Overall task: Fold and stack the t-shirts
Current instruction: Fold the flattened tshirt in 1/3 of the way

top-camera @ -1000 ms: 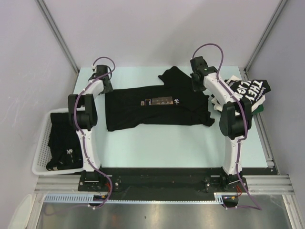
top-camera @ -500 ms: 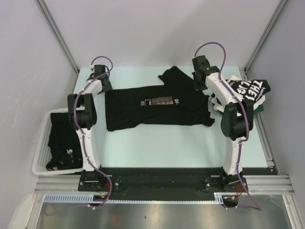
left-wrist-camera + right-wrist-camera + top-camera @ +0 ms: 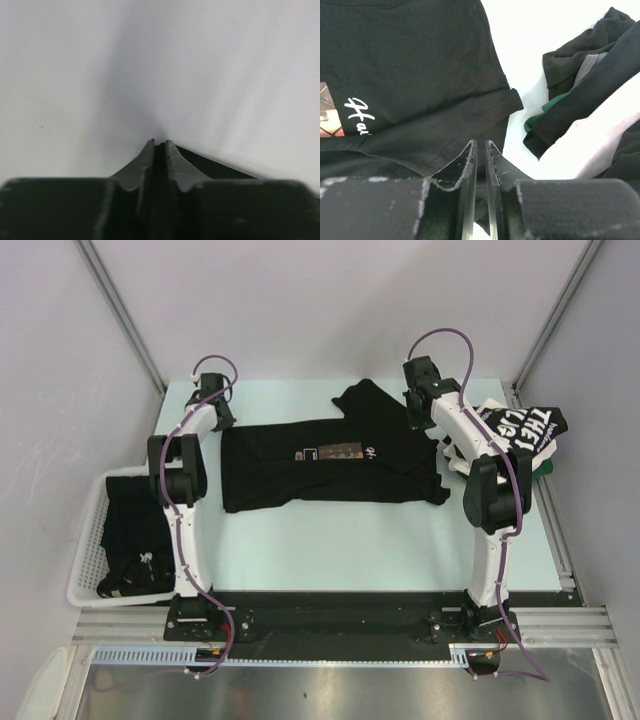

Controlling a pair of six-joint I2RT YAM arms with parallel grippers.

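Pale-green worktop (image 3: 330,540), walled in by plain grey panels, carries a black t-shirt (image 3: 330,465) spread flat between two robot arms. The shirt's rectangular orange-and-white chest print and a line of white script face up.

The left claw (image 3: 215,412) sits at the shirt's far left corner. In its wrist view its jaws are drawn almost together (image 3: 159,142), leaving only a thin dark slit. A sliver of black fabric shows just to the right of the fingertips. Whether cloth is pinched between them cannot be told.

The right claw (image 3: 418,408) is at the shirt's far right end, next to a bunched sleeve. Its wrist view shows its jaws also nearly closed (image 3: 481,143), with the black shirt (image 3: 420,75) lying directly under and ahead of the tips. The print's corner and the script lie to their left. No grip on the cloth can be confirmed.

To the right of the right claw, a lettered t-shirt (image 3: 520,430) with big white block letters tops a loose heap. A green garment (image 3: 540,117) peeks from under that heap. Well to the near left of the left claw, a white mesh basket (image 3: 88,540) holds dark folded clothing (image 3: 135,535).
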